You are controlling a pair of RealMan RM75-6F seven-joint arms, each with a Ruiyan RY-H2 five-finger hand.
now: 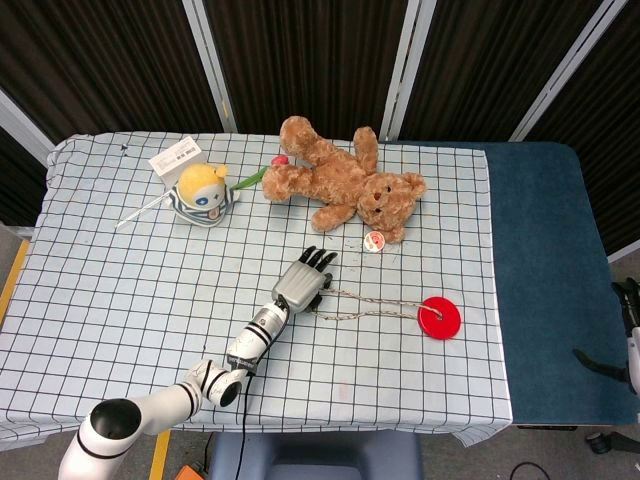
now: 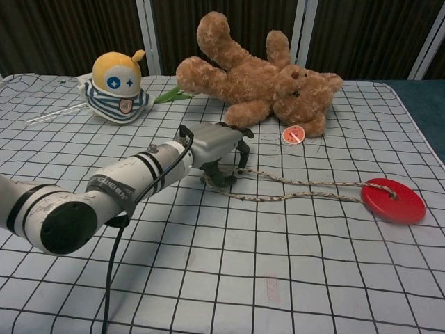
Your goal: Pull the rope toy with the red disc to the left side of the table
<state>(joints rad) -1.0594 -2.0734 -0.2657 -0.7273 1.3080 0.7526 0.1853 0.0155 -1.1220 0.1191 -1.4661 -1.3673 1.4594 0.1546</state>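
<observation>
The rope toy is a thin speckled rope (image 1: 375, 308) (image 2: 299, 189) tied to a red disc (image 1: 440, 317) (image 2: 393, 200) that lies flat at the right of the checked cloth. My left hand (image 1: 305, 280) (image 2: 219, 149) sits over the rope's left end, fingers curled down onto it and the thumb beside it on the cloth. Whether the rope is pinched is unclear. Only dark fingers of my right hand (image 1: 628, 298) show at the far right edge of the head view, off the table.
A brown teddy bear (image 1: 340, 185) (image 2: 257, 80) lies just behind the rope with a small round tag (image 1: 374, 241) (image 2: 293, 134) by it. A yellow-headed doll (image 1: 203, 193) (image 2: 117, 87) stands at the back left. Dark blue cloth (image 1: 545, 280) covers the table's right end.
</observation>
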